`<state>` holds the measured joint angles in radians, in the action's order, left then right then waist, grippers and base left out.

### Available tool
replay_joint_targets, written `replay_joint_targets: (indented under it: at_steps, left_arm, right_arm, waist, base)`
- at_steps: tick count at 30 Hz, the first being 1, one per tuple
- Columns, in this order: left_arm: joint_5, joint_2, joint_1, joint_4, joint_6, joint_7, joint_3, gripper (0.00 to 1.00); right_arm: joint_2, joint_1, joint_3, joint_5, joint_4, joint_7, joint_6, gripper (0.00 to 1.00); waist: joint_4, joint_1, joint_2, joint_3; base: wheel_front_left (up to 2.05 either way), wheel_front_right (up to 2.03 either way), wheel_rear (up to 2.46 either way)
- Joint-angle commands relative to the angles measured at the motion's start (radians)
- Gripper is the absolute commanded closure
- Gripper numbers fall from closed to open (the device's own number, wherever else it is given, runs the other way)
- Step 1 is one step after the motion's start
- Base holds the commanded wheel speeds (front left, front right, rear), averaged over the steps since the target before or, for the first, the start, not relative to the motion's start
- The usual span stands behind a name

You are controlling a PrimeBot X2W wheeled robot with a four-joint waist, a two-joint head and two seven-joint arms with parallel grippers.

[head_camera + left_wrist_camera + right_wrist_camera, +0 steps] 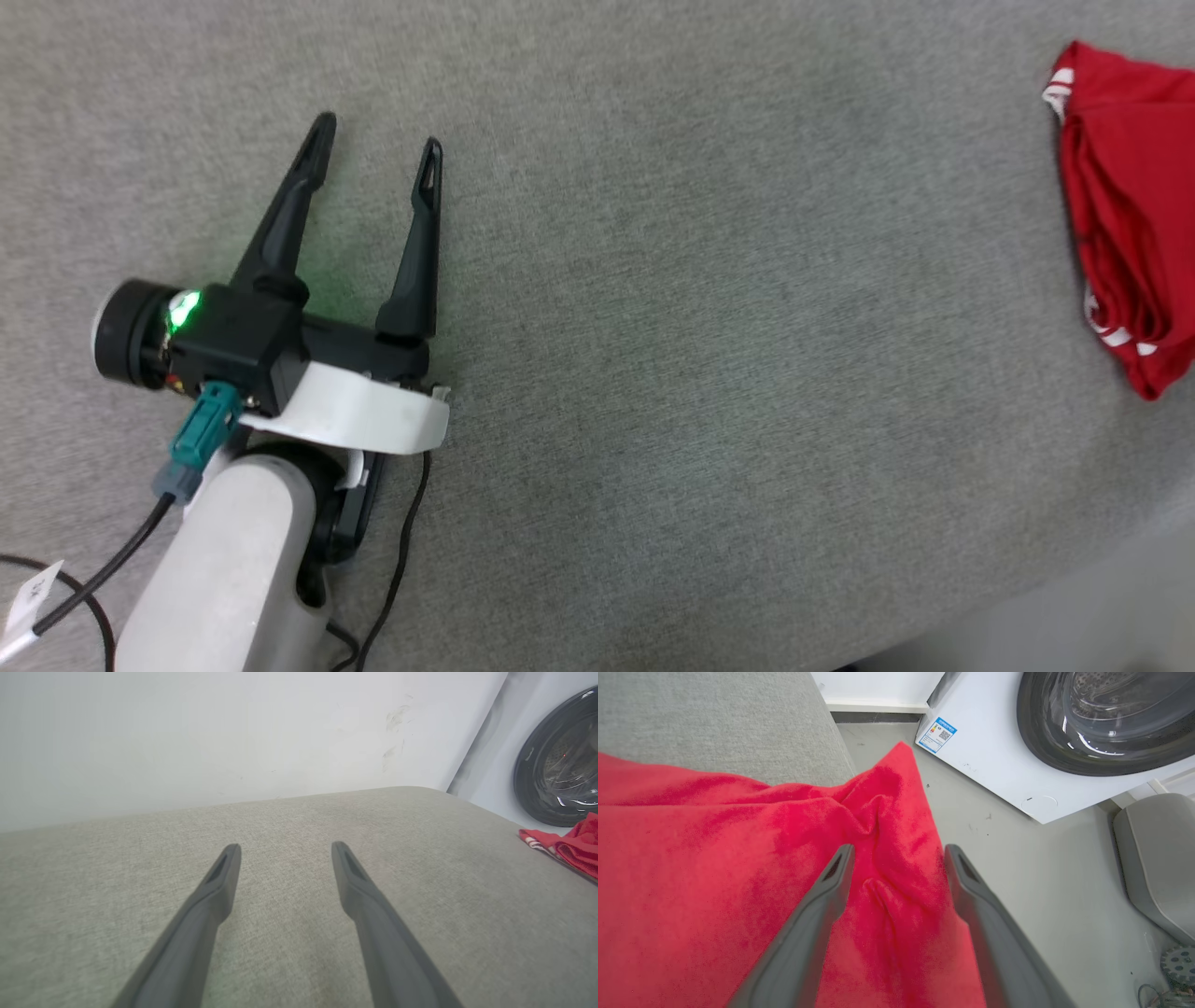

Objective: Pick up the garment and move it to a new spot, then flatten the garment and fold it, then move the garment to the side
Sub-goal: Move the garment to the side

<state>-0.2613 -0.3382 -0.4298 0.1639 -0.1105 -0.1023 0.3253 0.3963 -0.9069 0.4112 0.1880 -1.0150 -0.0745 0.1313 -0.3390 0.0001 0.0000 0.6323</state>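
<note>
One rumpled red garment (1125,187), white-striped trim.

A home laundry corner: a white front-loading washing machine with dark glass door (1087,723) stands beside a grey fabric-covered bed (289,826).

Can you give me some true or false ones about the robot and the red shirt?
The left gripper is open and holds nothing. True.
The red shirt with white-striped trim lies between the left gripper's fingers. False: it lies far off, at the grey fabric surface's right edge.
The right gripper is open over the red shirt. True.
The white washing machine has a square door. False: its dark door is round.
</note>
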Motion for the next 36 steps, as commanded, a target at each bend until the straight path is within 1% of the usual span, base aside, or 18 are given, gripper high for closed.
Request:
replay_joint_targets:
  at_steps: [1,4,9,14,17,21,22,24,25,26,28,31,36]
  left_arm:
    - [-0.007,0.004,0.019,-0.008,-0.007,-0.011,-0.004,0.0]
    - [-0.026,0.018,0.064,-0.05,-0.019,-0.043,-0.011,0.0]
    - [-0.061,0.037,0.145,-0.098,-0.043,-0.082,-0.029,0.0]
    - [-0.093,0.06,0.221,-0.139,-0.065,-0.11,-0.043,0.0]
    - [-0.106,0.074,0.26,-0.163,-0.072,-0.123,-0.046,0.0]
    - [-0.116,0.082,0.297,-0.191,-0.074,-0.133,-0.043,0.0]
    - [-0.121,0.086,0.306,-0.198,-0.073,-0.135,-0.043,0.0]
    - [-0.125,0.088,0.319,-0.211,-0.074,-0.141,-0.048,0.0]
    - [-0.125,0.088,0.319,-0.211,-0.074,-0.141,-0.048,0.0]
    - [-0.13,0.092,0.331,-0.228,-0.074,-0.145,-0.053,0.0]
    - [-0.134,0.091,0.346,-0.242,-0.078,-0.149,-0.061,0.0]
    - [-0.139,0.088,0.367,-0.262,-0.082,-0.153,-0.071,0.0]
    - [-0.149,0.085,0.395,-0.281,-0.079,-0.157,-0.085,0.0]
  right_arm:
    - [0.0,0.018,-0.004,0.024,0.006,-0.012,-0.001,0.0]
    - [-0.01,0.058,-0.022,0.041,0.019,-0.04,-0.001,0.0]
    - [-0.047,0.132,-0.074,0.012,0.056,-0.084,-0.001,0.0]
    - [-0.11,0.239,-0.149,-0.052,0.129,-0.109,-0.001,0.0]
    - [-0.135,0.321,-0.197,-0.101,0.185,-0.108,-0.001,0.0]
    - [-0.169,0.422,-0.272,-0.191,0.285,-0.101,-0.001,0.0]
    - [-0.17,0.446,-0.302,-0.195,0.318,-0.103,-0.001,0.0]
    - [-0.188,0.487,-0.354,-0.24,0.379,-0.096,-0.001,0.0]
    - [-0.188,0.487,-0.354,-0.24,0.379,-0.096,-0.001,0.0]
    - [-0.191,0.524,-0.387,-0.274,0.442,-0.088,-0.001,0.0]
    - [-0.208,0.558,-0.419,-0.3,0.509,-0.076,-0.001,0.0]
    - [-0.216,0.618,-0.436,-0.323,0.608,-0.05,-0.001,0.0]
    - [-0.237,0.723,-0.427,-0.356,0.77,-0.004,-0.001,0.0]
  waist:
    - [0.004,-0.0001,0.0,-0.054]
    - [0.011,-0.0001,0.0,-0.134]
    - [0.03,-0.0001,0.0,-0.251]
    - [0.066,-0.0001,0.0,-0.357]
    - [0.096,-0.0001,0.0,-0.414]
    - [0.144,-0.0001,0.0,-0.469]
    - [0.156,-0.0001,0.0,-0.481]
    - [0.176,-0.0001,0.0,-0.5]
    - [0.176,-0.0001,0.0,-0.5]
    - [0.195,-0.0001,0.0,-0.52]
    - [0.209,-0.0001,0.0,-0.54]
    - [0.229,-0.0001,0.0,-0.57]
    - [0.251,-0.0001,0.0,-0.608]
  base:
    - [0.0,0.0,0.0]
    - [0.0,0.0,0.0]
    - [0.0,0.0,0.0]
    - [0.0,0.0,0.0]
    - [0.0,0.0,0.0]
    - [0.0,0.0,0.0]
    - [0.0,0.0,0.0]
    - [0.0,0.0,0.0]
    - [0.0,0.0,0.0]
    - [0.0,0.0,0.0]
    - [0.0,0.0,0.0]
    - [0.0,0.0,0.0]
    - [0.0,0.0,0.0]
